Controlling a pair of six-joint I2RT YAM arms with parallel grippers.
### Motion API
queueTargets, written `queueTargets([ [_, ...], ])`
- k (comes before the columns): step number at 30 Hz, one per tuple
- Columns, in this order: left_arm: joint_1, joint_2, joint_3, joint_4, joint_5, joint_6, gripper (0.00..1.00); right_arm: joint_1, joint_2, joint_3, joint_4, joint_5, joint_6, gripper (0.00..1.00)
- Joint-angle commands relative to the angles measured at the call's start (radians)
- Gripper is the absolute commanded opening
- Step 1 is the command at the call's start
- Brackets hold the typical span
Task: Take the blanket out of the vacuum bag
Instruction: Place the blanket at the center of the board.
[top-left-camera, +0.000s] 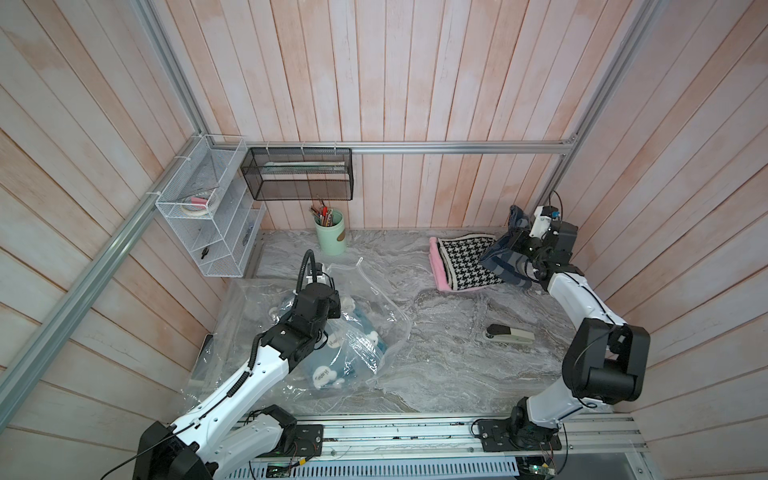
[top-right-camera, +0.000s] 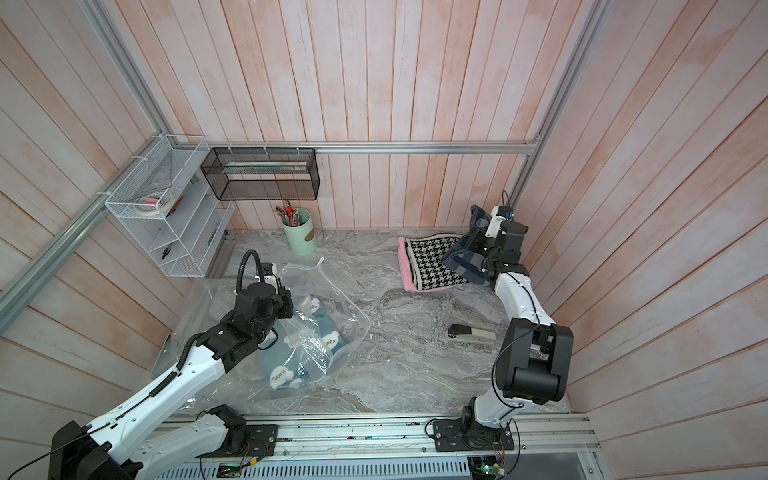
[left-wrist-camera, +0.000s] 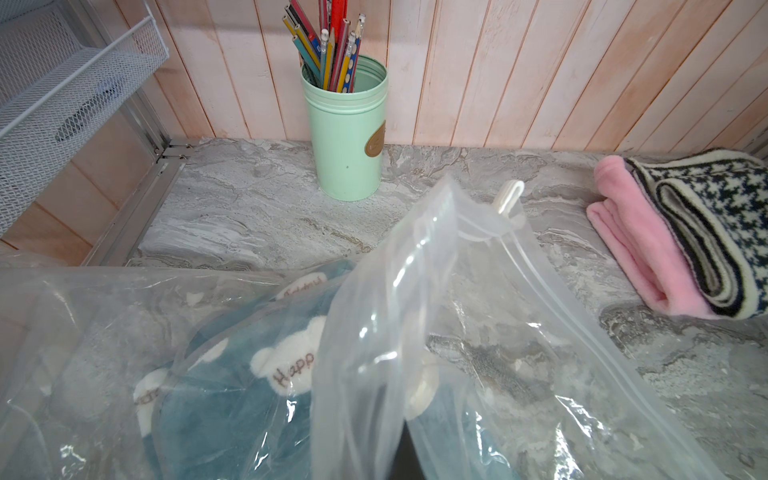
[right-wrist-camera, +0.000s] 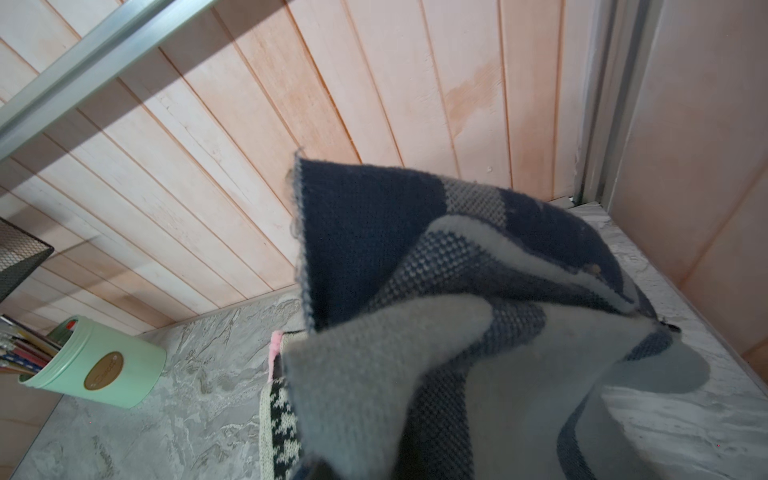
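The left pincer (left-wrist-camera: 404, 459) is pressed together on a raised flap of the vacuum bag (left-wrist-camera: 374, 324). The teal cloud blanket (left-wrist-camera: 216, 407) lies inside the bag, below this pincer on the surface (top-left-camera: 457, 353). The right pincer (top-left-camera: 518, 249) pinches a navy checked blanket (top-left-camera: 500, 258), which hangs beneath it over the right end of 2 stacked folded cloths (top-left-camera: 465, 266).

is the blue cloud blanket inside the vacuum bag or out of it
Inside. The blue cloud blanket lies under the clear plastic of the vacuum bag, which wraps over it in the left wrist view.
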Motion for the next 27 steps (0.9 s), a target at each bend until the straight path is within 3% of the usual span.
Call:
queueTargets([
  [1,0.008,0.008,-0.006,0.034,-0.004,0.008,0.00,0.056,0.013,0.079,-0.004,-0.004,-0.051,0.00],
  [27,0.015,-0.005,-0.046,0.052,-0.021,0.002,0.00,0.324,0.263,0.287,-0.151,0.002,-0.097,0.00],
])
